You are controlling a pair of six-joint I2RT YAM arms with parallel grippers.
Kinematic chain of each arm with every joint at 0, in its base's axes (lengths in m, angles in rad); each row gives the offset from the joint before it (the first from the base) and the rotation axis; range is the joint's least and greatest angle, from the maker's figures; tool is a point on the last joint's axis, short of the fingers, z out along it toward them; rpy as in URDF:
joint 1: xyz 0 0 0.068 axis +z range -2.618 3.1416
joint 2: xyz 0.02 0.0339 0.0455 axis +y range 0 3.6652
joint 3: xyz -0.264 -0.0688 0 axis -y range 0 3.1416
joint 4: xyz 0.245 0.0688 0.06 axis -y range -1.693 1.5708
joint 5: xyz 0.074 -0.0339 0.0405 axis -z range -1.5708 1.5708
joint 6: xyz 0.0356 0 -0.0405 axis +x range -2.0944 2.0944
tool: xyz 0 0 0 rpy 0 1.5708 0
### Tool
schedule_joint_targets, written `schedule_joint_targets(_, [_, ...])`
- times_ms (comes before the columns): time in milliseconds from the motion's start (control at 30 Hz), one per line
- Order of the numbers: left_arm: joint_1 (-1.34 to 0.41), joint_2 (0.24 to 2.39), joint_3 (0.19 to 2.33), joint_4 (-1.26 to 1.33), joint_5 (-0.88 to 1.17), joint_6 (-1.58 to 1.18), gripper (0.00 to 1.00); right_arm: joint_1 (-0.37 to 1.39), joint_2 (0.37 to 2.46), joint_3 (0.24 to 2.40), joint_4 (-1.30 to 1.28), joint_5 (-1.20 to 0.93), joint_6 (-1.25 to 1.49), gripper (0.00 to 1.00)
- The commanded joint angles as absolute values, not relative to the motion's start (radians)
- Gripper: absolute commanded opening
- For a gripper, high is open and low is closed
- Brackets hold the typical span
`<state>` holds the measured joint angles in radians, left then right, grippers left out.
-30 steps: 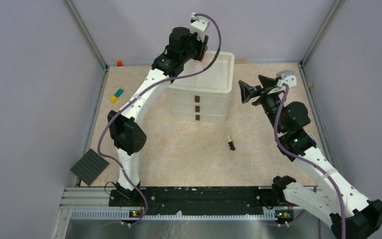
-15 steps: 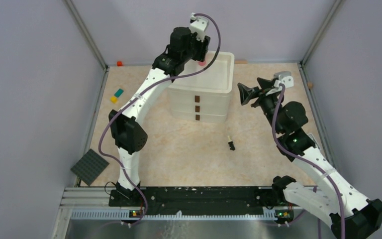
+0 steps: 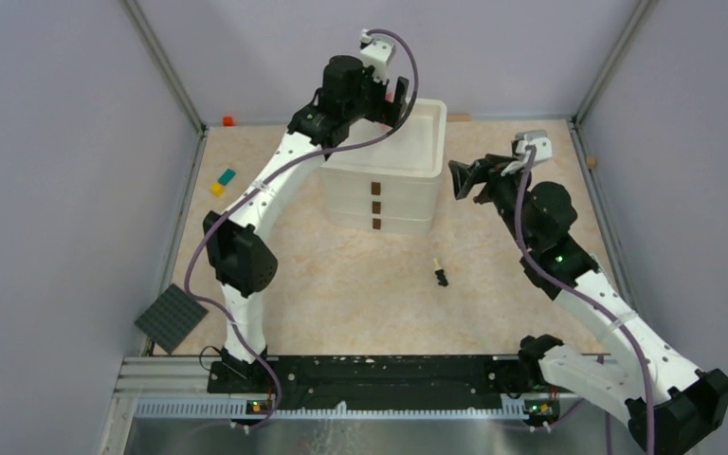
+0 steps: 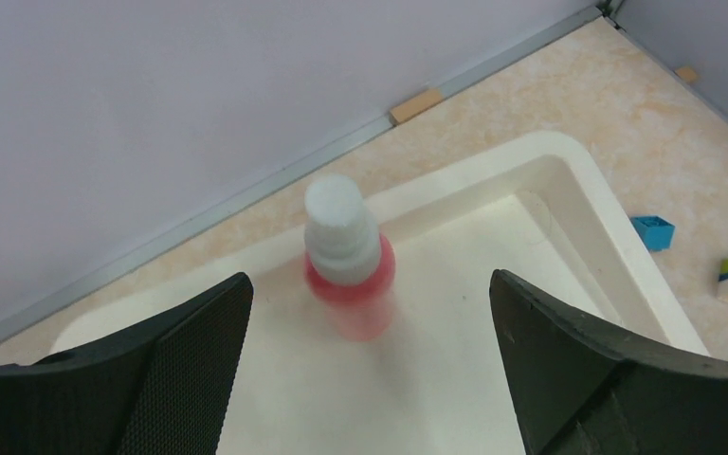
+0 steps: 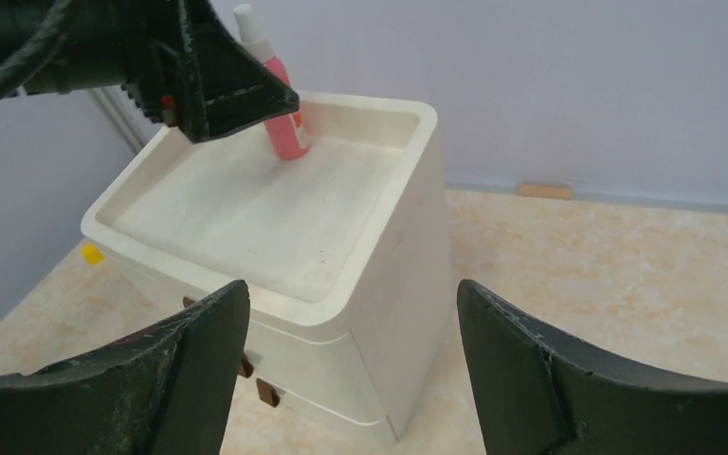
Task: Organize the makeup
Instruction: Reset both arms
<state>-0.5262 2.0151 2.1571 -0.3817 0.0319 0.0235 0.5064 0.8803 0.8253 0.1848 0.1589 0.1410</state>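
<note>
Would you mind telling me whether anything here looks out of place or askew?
The pink spray bottle stands upright in the white organizer's top tray, clear of the open left gripper; one small dark item lies alone on the table.

I can read no text, label, brand or number in any view, pink white-capped spray bottle (image 4: 349, 261) too blurred for me to make out any print on it

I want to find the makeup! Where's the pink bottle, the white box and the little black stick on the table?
Pink bottle (image 4: 353, 284), left wrist view, its pink body.
White box (image 5: 396, 270), right wrist view, its side wall.
Black stick (image 3: 441, 275), top view, its dark end.
</note>
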Motion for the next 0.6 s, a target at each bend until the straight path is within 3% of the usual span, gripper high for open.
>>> schedule_joint_targets(0, [-0.528, 1.830, 2.015, -0.338, 0.071, -0.050, 0.99, 0.505, 0.949, 0.996, -0.053, 0.227, 0.309, 0.84])
schedule_joint_targets(100, [-0.529, 1.675, 1.799, -0.240, 0.062, -0.074, 0.99, 0.505, 1.011, 1.074, -0.225, 0.241, 0.405, 0.88])
schedule_joint_targets(267, [-0.529, 1.441, 1.559, -0.190, 0.041, -0.089, 0.99, 0.503, 1.027, 1.017, -0.305, 0.251, 0.515, 0.89])
schedule_joint_targets(467, [-0.527, 1.218, 1.395, -0.266, 0.018, -0.102, 0.99, 0.500, 1.032, 0.955, -0.380, 0.263, 0.531, 0.91])
schedule_joint_targets(567, [-0.527, 1.141, 1.309, -0.360, -0.089, -0.124, 0.99, 0.500, 1.041, 0.958, -0.441, 0.285, 0.504, 0.91])
